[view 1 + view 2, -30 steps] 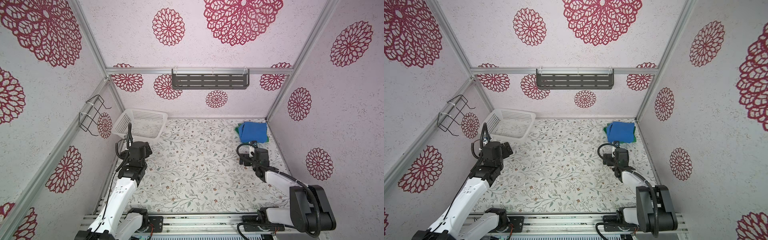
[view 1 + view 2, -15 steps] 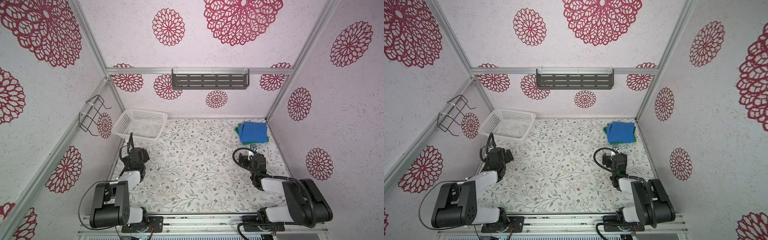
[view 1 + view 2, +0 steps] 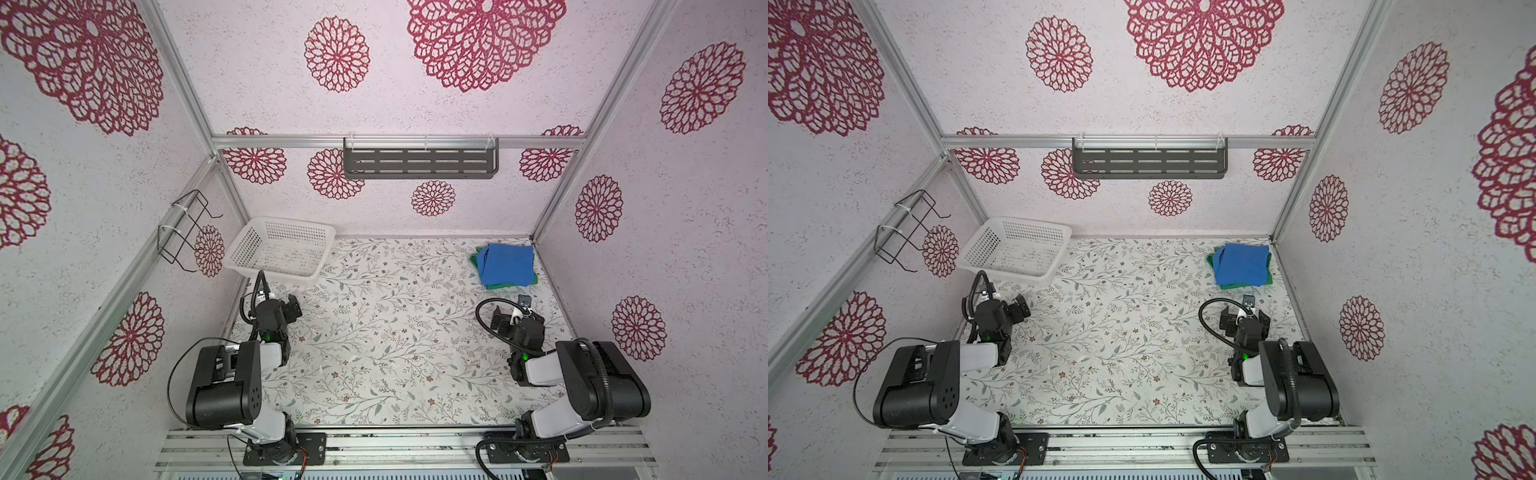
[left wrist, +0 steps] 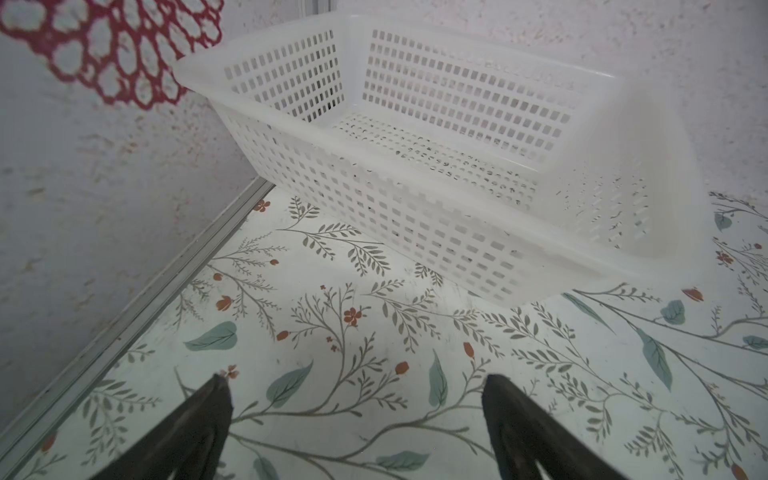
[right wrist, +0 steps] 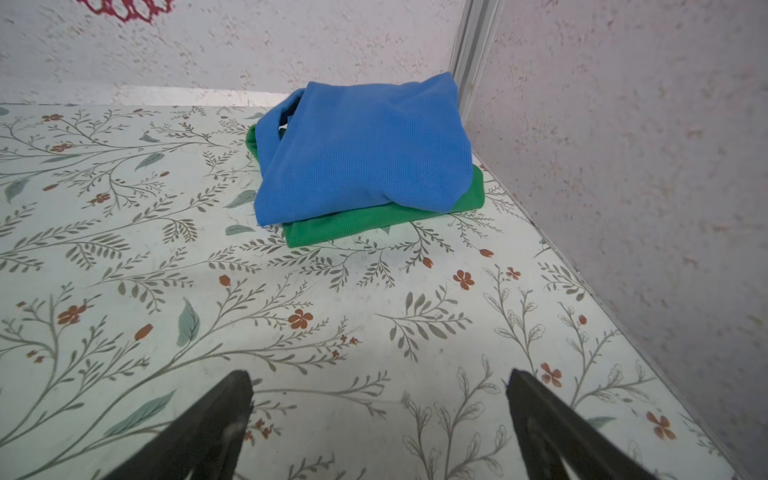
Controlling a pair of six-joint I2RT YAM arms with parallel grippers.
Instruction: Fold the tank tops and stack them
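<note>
The tank tops lie folded in one stack in the back right corner. The royal blue one (image 3: pixel 505 264) (image 3: pixel 1241 264) (image 5: pixel 365 153) rests on the bright green one (image 3: pixel 505 286) (image 3: pixel 1239 286) (image 5: pixel 332 230), whose edges show beneath it. My right gripper (image 3: pixel 517 314) (image 3: pixel 1246 314) (image 5: pixel 379 375) is open and empty, low over the table a short way in front of the stack. My left gripper (image 3: pixel 276 302) (image 3: pixel 1003 302) (image 4: pixel 357 380) is open and empty too, near the left wall and facing the basket.
A white perforated basket (image 3: pixel 291 223) (image 3: pixel 1025 222) (image 4: pixel 374 199) sits tilted in the back left corner with nothing in it. A grey shelf (image 3: pixel 419 164) hangs on the back wall and a wire rack (image 3: pixel 187 232) on the left wall. The floral table (image 3: pixel 386 332) has walls on three sides.
Both arms have drawn back toward the front edge and folded down. Both grippers stayed open. The stacked tops have not moved.
</note>
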